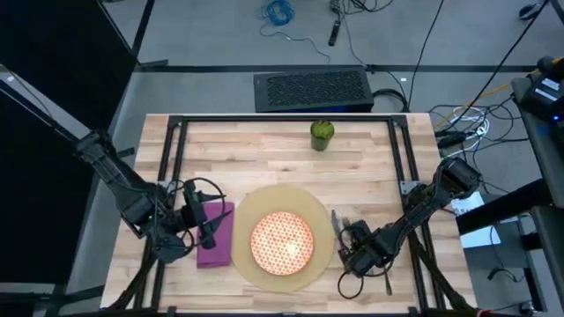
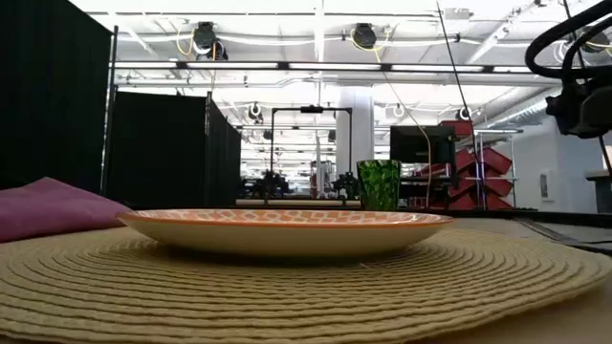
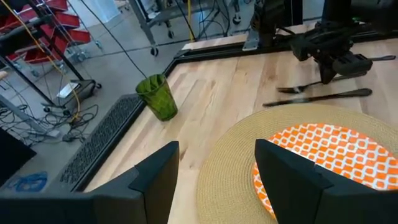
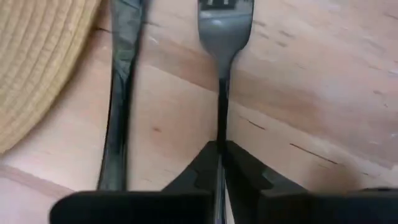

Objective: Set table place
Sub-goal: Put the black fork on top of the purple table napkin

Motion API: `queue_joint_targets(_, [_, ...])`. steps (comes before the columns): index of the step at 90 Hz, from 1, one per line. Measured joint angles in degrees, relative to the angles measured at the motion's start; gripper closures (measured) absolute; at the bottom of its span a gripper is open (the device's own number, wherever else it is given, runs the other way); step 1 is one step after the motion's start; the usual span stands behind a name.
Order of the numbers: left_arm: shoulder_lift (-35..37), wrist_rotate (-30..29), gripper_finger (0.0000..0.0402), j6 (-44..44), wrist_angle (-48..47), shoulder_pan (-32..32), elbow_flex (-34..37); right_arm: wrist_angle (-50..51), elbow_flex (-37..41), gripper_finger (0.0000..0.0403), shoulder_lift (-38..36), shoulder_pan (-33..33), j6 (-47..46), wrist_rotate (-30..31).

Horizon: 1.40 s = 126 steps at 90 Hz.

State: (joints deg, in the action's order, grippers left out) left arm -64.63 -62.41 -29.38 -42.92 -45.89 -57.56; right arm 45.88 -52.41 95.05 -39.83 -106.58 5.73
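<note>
The place is a round tan mat [image 1: 249, 211] in the middle of the table [image 1: 264, 150], and a red-lattice plate [image 1: 283, 242] lies on it. A purple napkin [image 1: 216, 242] lies flat just left of the mat. My left gripper [image 1: 207, 224] hovers open above the napkin. Right of the mat a dark knife [image 4: 121, 93] and a fork [image 4: 221, 37] lie side by side. My right gripper [image 4: 221, 163] is shut on the fork. A green cup [image 1: 322, 135] stands near the far edge. My right gripper pinches the fork's thin handle [image 4: 220, 118] between its two fingertips [image 4: 249, 171]. The fingers come from the table's near right side, slanting low, and lie along the handle. The fork points away from them, level and parallel to the knife. Whether it rests on the wood or hangs just above it, I cannot tell.
A black metal frame [image 1: 282, 117] runs along the table's edges. The knife lies between the fork and the mat's rim [image 4: 43, 56]. Bare wood stretches from the mat to the green cup [image 3: 158, 96].
</note>
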Motion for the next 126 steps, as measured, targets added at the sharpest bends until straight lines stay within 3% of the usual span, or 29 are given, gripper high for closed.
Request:
queue_joint_targets(20, [0.0,0.0,0.0203,-0.2,0.3,0.0,0.0,7.4,-2.9,0.0401,-5.4,1.7,4.5,4.5])
queue_joint_targets(34, [0.0,-0.9,0.0203,-0.3,2.8,0.0,0.0,5.8,-3.4,0.0402,-9.8,3.6,10.0,11.0])
queue_joint_targets(47, [-0.4,-2.1,0.0203,-0.3,4.2,1.3,0.0,-5.9,-3.4,0.0402,-13.2,7.7,23.0,19.1])
queue_joint_targets(61, [-0.4,-5.6,0.0203,-0.4,7.1,2.1,0.0,-20.0,-3.5,0.0403,-14.8,13.0,41.2,23.9])
queue_joint_targets(69, [-0.4,-8.4,0.0203,-0.6,9.5,2.2,0.0,-28.6,-3.5,0.0403,-14.7,15.8,52.2,24.5])
queue_joint_targets(83, [-1.4,-7.6,0.0203,1.1,14.0,4.3,0.0,-44.2,-3.5,0.0403,-14.0,20.7,68.8,22.6])
queue_joint_targets(89, [-1.9,-4.2,0.0203,4.9,19.8,6.1,0.0,-50.2,-3.6,0.0403,-13.5,22.8,73.1,18.8])
queue_joint_targets(102, [-2.9,10.8,0.0204,20.1,37.9,11.9,0.0,-55.0,-3.5,0.0403,-12.5,25.6,77.4,13.4])
queue_joint_targets(112, [-3.1,14.1,0.0211,23.3,37.9,17.2,0.0,-55.5,-3.5,0.0403,-12.5,25.5,79.8,13.2])
queue_joint_targets(126, [-4.8,30.0,0.0223,23.8,38.6,25.9,0.0,-60.0,-3.5,0.0403,-12.5,25.5,83.6,10.3])
